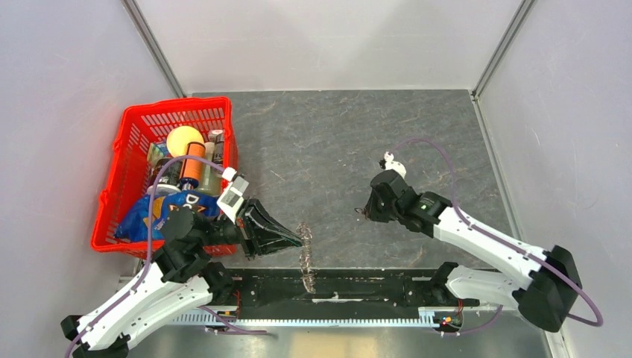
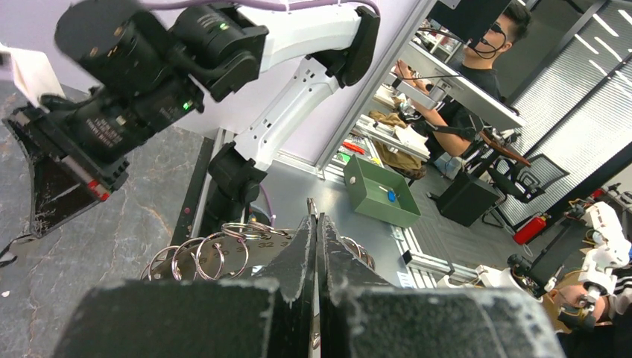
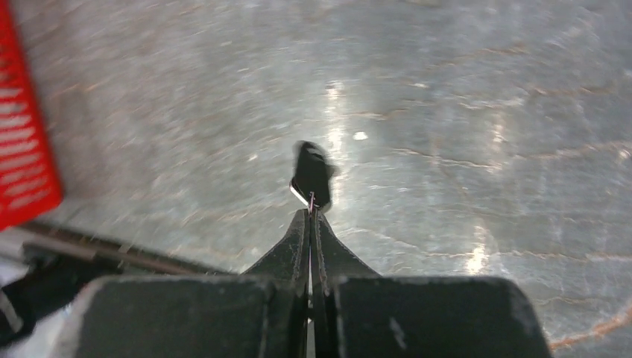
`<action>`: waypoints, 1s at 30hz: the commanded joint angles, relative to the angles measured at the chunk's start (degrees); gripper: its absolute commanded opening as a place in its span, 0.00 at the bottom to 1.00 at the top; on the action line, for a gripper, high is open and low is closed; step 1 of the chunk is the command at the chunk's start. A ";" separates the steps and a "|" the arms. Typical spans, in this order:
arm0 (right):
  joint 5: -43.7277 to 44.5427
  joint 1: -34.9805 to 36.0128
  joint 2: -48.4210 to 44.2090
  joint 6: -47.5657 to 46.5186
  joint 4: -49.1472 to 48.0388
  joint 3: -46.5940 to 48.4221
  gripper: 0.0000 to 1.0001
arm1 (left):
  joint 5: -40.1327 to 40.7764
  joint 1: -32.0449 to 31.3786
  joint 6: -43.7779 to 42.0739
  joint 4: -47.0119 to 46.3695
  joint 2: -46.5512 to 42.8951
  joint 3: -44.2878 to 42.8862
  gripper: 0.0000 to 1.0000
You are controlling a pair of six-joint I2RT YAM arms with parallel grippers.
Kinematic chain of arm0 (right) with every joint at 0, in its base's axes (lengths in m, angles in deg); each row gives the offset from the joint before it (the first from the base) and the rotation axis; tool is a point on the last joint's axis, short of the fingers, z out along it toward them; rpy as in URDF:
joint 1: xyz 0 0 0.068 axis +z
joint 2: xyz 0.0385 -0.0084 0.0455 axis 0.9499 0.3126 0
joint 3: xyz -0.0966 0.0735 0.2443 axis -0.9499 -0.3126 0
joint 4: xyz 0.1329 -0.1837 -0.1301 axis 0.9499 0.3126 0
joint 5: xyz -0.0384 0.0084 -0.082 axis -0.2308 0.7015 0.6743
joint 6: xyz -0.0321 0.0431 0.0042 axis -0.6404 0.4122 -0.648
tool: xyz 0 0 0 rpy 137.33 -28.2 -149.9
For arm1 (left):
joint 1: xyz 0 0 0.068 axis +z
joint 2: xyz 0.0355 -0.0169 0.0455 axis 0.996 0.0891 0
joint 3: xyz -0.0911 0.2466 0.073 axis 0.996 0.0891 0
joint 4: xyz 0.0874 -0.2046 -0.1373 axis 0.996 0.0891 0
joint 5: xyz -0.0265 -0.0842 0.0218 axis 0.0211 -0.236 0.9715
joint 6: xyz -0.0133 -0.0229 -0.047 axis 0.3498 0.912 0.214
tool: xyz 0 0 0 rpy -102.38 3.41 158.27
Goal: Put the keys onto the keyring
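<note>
My right gripper (image 3: 310,213) is shut on the key (image 3: 311,171), a small dark key whose black head sticks out past the fingertips, just above the grey table. In the top view this gripper (image 1: 364,212) hangs right of the centre. The keyring (image 2: 209,253) is a metal plate with numbered holes, strung with small split rings. My left gripper (image 2: 315,221) is shut on the keyring's edge. From above, the keyring (image 1: 305,257) stands edge-on at the tip of the left gripper (image 1: 299,240), near the table's front edge. A gap of bare table separates the key and the keyring.
A red basket (image 1: 133,130) full of groceries stands at the left, close behind the left arm; its side (image 3: 22,149) also shows in the right wrist view. A black rail (image 1: 358,287) runs along the near edge. Walls close in on three sides.
</note>
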 commanded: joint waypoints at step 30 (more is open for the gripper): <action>-53.77 2.85 0.47 -55.18 26.53 40.11 0.00 | -10.86 -0.12 3.19 -5.80 4.64 -5.15 0.02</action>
